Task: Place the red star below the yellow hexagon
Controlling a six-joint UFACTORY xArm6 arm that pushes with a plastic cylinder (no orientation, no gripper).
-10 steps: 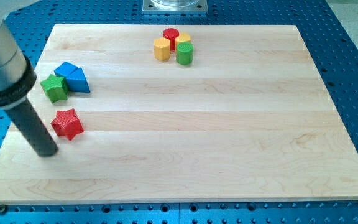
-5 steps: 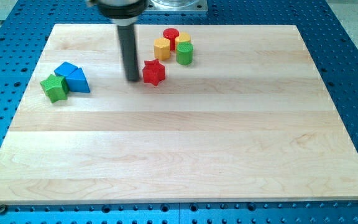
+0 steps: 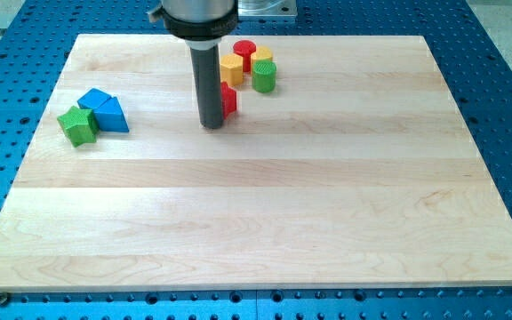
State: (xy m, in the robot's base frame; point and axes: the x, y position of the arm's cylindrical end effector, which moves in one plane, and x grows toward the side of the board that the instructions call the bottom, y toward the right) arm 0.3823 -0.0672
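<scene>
The red star [image 3: 228, 99] lies near the view's top centre, just below the yellow hexagon [image 3: 231, 68], and is partly hidden behind my rod. My tip [image 3: 212, 124] rests on the board at the star's left and lower side, touching or almost touching it. The yellow hexagon stands in a tight cluster with a red cylinder [image 3: 244, 51], a yellow block [image 3: 261, 59] and a green cylinder [image 3: 265, 77].
At the view's left sit a green block [image 3: 78, 125] and two blue blocks [image 3: 103, 109], touching each other. The wooden board [image 3: 265, 222] lies on a blue perforated table. A metal mount [image 3: 256, 7] is at the view's top edge.
The red star went from the view's lower left up and right to below the yellow hexagon. In the last half second my tip shifted right and slightly down, now covering the star's left part.
</scene>
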